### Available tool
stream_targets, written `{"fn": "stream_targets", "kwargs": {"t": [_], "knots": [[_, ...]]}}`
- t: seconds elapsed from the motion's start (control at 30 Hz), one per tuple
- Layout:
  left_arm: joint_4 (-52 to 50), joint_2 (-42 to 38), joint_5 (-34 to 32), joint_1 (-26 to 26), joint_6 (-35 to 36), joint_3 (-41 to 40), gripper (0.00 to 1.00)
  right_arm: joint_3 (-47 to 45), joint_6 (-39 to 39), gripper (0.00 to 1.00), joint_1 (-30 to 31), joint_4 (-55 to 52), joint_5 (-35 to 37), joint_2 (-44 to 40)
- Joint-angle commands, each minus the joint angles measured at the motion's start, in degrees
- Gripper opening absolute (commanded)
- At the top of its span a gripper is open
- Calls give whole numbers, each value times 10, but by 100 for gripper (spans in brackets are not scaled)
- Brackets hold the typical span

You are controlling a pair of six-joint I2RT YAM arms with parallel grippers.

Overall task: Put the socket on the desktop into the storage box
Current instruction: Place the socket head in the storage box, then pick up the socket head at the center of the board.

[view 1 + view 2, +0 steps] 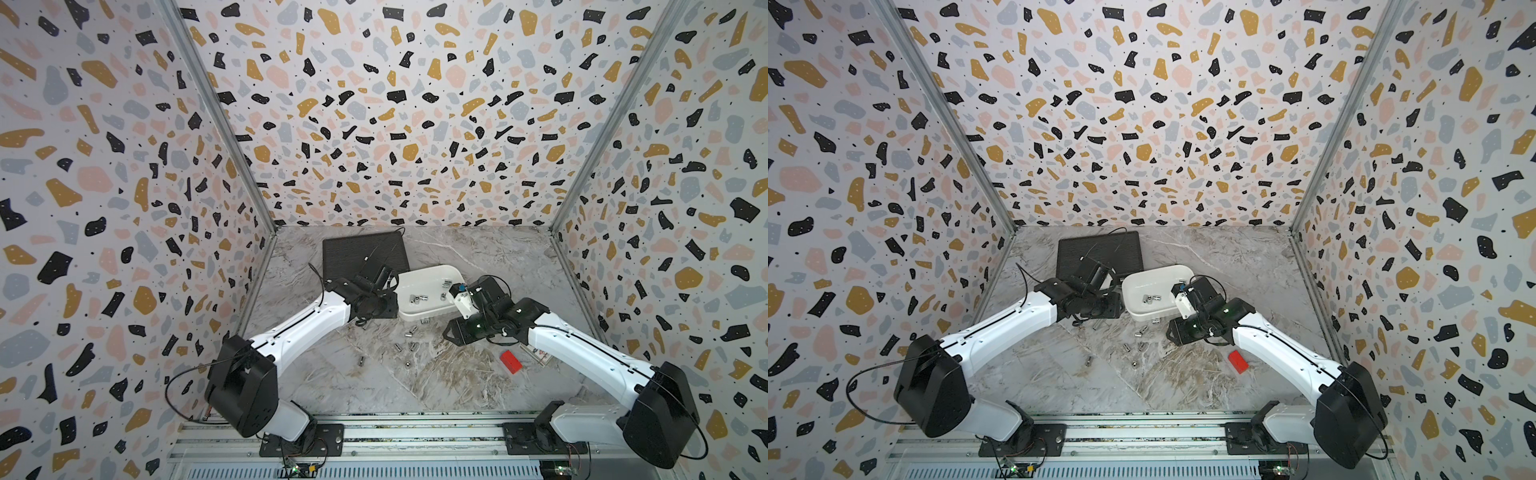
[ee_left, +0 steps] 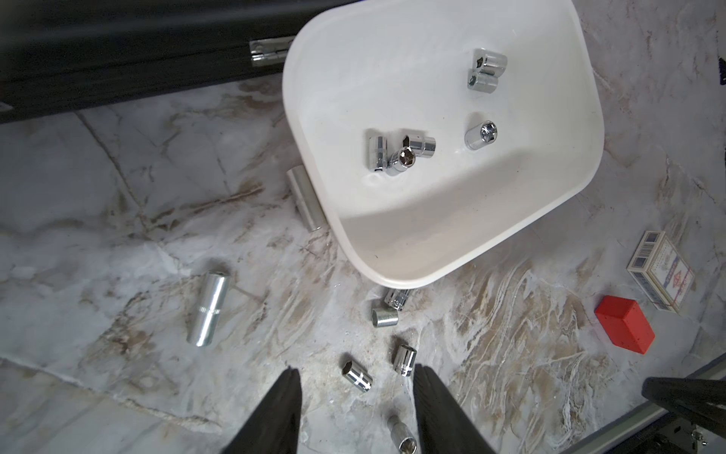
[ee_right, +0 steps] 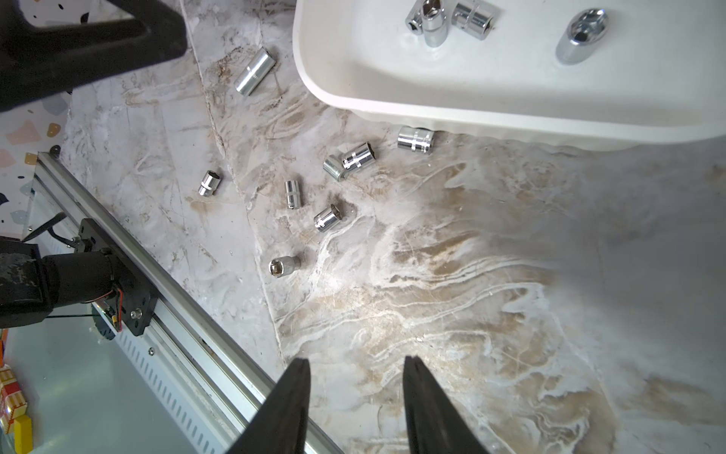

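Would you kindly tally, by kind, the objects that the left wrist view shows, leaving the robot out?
Sockets in the storage box: 6
Sockets on the desktop: 7
Storage box: 1
Black case: 1
Red block: 1
Printed carton: 1
Total: 17

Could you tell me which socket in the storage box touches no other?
The lone socket, opening upward; the others lie in a pair and a trio.
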Motion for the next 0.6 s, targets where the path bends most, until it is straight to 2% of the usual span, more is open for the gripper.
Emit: {"fn": "stream_targets", "kwargs": {"t": [0.0, 0.27, 0.57], "knots": [[10, -43, 13, 14, -15, -40, 51, 28, -13, 44, 14, -19, 9, 6], [21, -115, 21, 47, -46, -143, 51, 52, -28, 44, 64, -21, 15, 49], [16, -184, 41, 83, -66, -216, 51, 85, -47, 45, 116, -31, 16, 101]]}}
